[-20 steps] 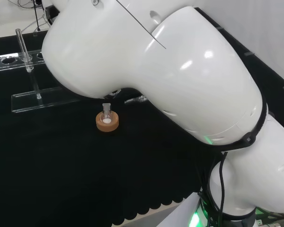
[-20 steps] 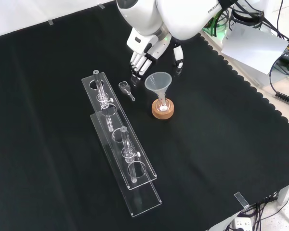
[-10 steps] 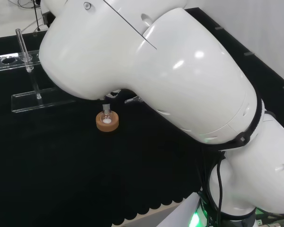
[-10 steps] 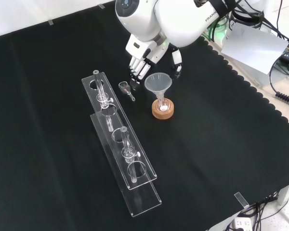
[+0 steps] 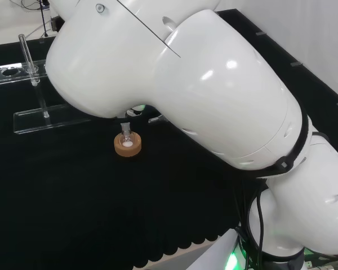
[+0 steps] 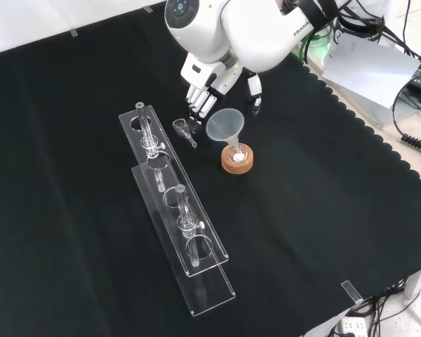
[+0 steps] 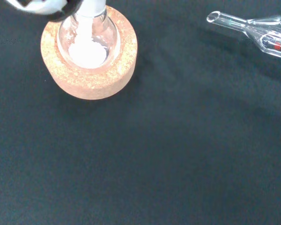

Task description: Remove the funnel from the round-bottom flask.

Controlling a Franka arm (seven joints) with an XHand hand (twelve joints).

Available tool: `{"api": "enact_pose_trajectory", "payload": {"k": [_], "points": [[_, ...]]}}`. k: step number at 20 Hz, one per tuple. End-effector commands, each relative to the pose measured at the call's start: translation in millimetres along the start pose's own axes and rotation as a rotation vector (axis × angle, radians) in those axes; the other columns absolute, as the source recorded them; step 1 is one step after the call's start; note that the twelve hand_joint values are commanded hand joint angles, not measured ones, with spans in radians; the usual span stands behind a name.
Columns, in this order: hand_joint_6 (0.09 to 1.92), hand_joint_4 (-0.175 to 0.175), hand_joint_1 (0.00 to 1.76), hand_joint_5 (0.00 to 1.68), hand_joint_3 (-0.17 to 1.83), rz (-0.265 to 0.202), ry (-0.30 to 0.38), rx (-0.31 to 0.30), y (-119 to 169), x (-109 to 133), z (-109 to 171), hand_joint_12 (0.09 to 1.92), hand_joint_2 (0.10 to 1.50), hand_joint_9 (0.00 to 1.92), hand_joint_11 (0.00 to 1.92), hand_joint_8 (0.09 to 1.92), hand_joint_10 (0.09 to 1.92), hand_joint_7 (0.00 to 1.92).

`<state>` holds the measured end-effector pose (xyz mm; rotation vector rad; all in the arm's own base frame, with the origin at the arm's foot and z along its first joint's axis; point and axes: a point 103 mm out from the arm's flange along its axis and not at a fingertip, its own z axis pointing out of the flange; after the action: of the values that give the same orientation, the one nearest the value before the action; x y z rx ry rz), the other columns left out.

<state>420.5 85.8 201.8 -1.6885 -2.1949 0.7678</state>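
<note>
I am seeing the flask (image 6: 237, 152) sitting upright in its cork ring (image 6: 237, 161) near the middle of the cloth (image 6: 323, 210) in the front view, with white powder lying at its bottom. The funnel (image 6: 224, 126) is still standing in the flask's neck, its wide mouth tilting a little toward the view's left. The hand (image 6: 209, 88) is hanging just above and behind the funnel in that view, fingers (image 6: 196, 98) pointing down on the funnel's left and the thumb (image 6: 254, 88) reaching down on its right; the fingers are straight and slightly spread, closing on nothing, and I cannot tell whether any tip is touching the rim. A small glass piece (image 6: 184, 130) is lying on the cloth just left of the funnel, between it and the clear rack (image 6: 179, 232), which is holding thin glass tubes. In the head view the arm (image 5: 174, 84) is covering the funnel, and the ring (image 5: 127, 145) with the flask neck (image 5: 125, 130) is peeking out beneath it. In the wrist view I am looking down on the ring (image 7: 91, 77) and the powder (image 7: 86, 50) inside the flask.
</note>
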Motion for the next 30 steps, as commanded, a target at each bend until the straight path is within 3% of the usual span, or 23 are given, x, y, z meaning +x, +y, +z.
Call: {"api": "enact_pose_trajectory", "payload": {"k": [1,16,22,26,28,30], "points": [[0.09,-0.064,0.74,0.11,0.55,-0.001,0.011,-0.005,-4,-3,-2,1.45,0.58,0.26,0.38,0.69,0.83,0.00],[0.09,-0.062,0.74,0.10,0.56,-0.110,-0.011,0.086,19,19,-1,1.45,0.58,0.25,0.38,0.64,0.81,0.00],[0.09,-0.059,0.74,0.10,0.56,-0.111,-0.053,0.090,24,24,-4,1.45,0.58,0.26,0.39,0.63,0.80,0.00],[0.14,-0.028,0.78,0.51,0.60,-0.088,-0.152,0.042,22,26,-10,1.32,0.58,0.71,0.57,0.69,0.63,0.45],[0.34,-0.031,0.83,0.70,0.62,-0.072,-0.189,-0.004,19,25,-14,1.21,0.60,0.95,0.76,0.67,0.52,0.67],[0.57,-0.055,0.88,0.81,0.62,-0.060,-0.228,-0.059,13,25,-21,1.05,0.62,1.16,0.98,0.67,0.42,0.82]]}}
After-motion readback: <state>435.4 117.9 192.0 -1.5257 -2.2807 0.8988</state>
